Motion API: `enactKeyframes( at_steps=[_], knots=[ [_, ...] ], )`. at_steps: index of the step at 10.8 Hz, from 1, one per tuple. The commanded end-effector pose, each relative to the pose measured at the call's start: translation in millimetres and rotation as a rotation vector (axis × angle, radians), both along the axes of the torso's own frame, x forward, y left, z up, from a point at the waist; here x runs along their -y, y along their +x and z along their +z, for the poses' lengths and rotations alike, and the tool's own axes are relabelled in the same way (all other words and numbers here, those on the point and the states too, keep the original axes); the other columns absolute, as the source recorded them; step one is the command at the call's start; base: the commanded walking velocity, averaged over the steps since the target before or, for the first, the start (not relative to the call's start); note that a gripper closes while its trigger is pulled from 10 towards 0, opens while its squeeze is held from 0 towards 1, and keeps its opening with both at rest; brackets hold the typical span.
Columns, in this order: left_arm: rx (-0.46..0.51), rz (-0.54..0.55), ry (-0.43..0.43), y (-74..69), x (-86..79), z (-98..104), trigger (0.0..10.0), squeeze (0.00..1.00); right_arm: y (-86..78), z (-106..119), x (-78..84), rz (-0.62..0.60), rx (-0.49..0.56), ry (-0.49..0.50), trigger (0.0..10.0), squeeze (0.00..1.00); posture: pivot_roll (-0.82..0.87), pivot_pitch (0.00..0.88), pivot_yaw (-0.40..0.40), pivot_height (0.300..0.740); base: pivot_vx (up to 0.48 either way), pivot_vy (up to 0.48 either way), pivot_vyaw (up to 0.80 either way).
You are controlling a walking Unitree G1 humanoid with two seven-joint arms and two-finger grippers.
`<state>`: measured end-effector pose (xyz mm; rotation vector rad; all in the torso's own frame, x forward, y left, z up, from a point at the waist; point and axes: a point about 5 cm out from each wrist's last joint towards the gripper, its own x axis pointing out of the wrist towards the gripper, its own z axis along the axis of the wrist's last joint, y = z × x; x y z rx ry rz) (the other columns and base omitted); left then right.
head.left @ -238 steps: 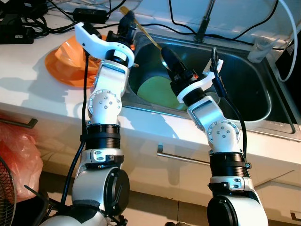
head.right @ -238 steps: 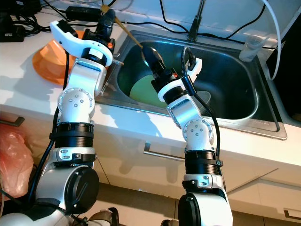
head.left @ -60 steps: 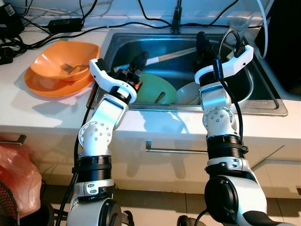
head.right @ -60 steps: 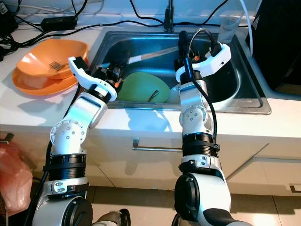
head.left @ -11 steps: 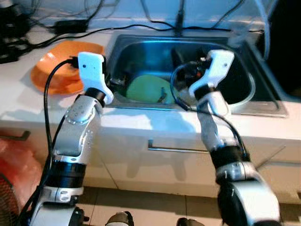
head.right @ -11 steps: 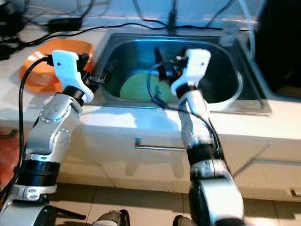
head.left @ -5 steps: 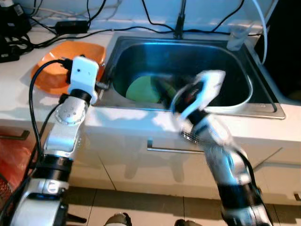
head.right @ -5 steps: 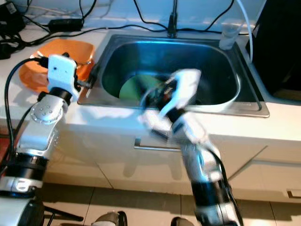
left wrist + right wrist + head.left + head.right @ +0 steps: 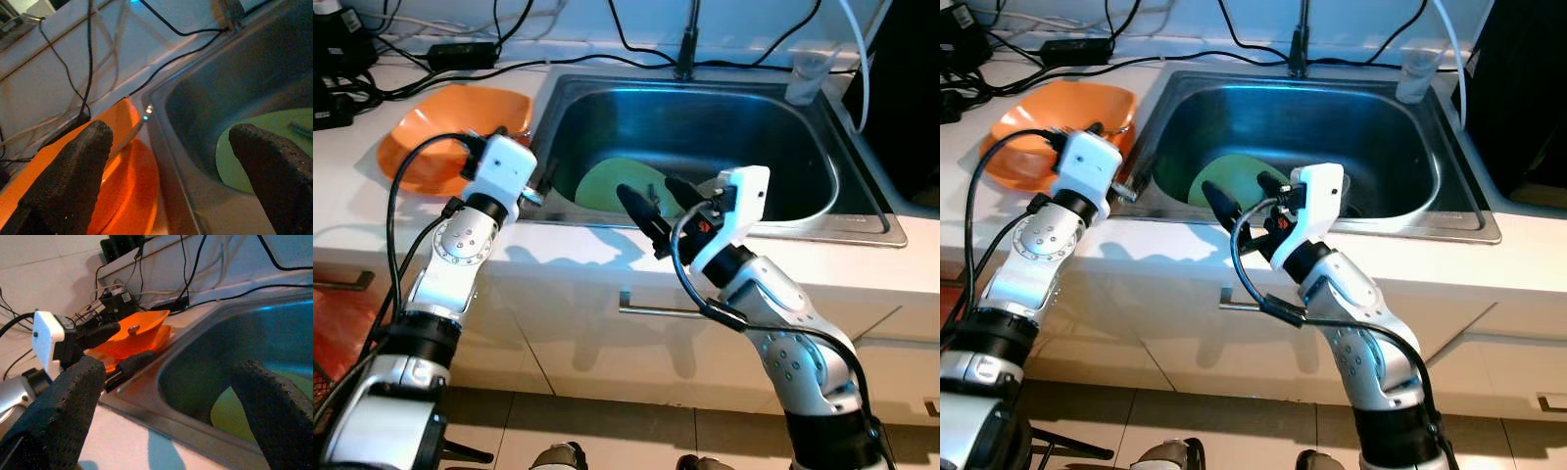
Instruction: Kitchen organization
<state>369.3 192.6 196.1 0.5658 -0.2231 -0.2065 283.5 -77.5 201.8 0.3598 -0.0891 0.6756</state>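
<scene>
Both claws spread wide and empty at the sink.
Green plate on the sink floor looks light, stiff, likely slick; left claw and right claw should pinch its rim.

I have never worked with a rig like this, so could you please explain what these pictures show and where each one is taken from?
This is a humanoid robot standing at a kitchen counter. Two pictures come from a stereo camera on its head, looking down at its own silver arms. The other two come from cameras on its wrists, each looking out between that gripper's two black fingers.

Before it is a steel sink with a green plate lying in the bottom. On the white counter to the robot's left sit stacked orange bowls, with cables behind them.

The left gripper is at the sink's left rim, beside the bowls. The right gripper is raised over the sink's front edge. Both are open and hold nothing.
</scene>
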Motion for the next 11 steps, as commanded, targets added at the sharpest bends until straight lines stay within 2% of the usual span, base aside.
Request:
enactKeyframes(
  at_steps=[1, 5, 9, 10, 11],
  knots=[
    [0.012, -0.024, 0.049, 2.3, 0.3, 3.4, 10.0, 0.00, -3.1, 4.3, 2.3, -0.007, 0.004, 0.009, 10.0, 0.00, -0.03, 0.134, 0.037, 0.740, 0.000, 0.000, 0.00],
    [0.031, -0.011, 0.089, 11.1, -4.4, 6.0, 10.0, 0.00, -17.1, 5.9, 2.6, -0.007, -0.008, 0.002, 10.0, 0.00, -0.06, 0.155, 0.036, 0.740, 0.000, 0.000, 0.00],
    [0.038, 0.066, 0.097, 20.1, -21.9, 14.5, 10.0, 0.00, -23.3, 8.2, 8.8, -0.026, -0.023, -0.008, 10.0, 0.00, -0.09, 0.174, 0.027, 0.740, 0.000, 0.000, 0.00],
    [0.030, 0.071, 0.081, 22.1, -24.0, 16.3, 0.0, 0.00, -24.7, 8.7, 8.5, -0.027, -0.025, -0.011, 10.0, 0.00, -0.10, 0.175, 0.027, 0.740, 0.000, 0.000, 0.00],
    [0.019, 0.071, 0.074, 23.1, -24.3, 15.7, 0.0, 0.00, -25.2, 9.1, 8.8, -0.028, -0.025, -0.014, 10.0, 0.00, -0.11, 0.175, 0.027, 0.740, 0.000, 0.000, 0.00]
  ],
)
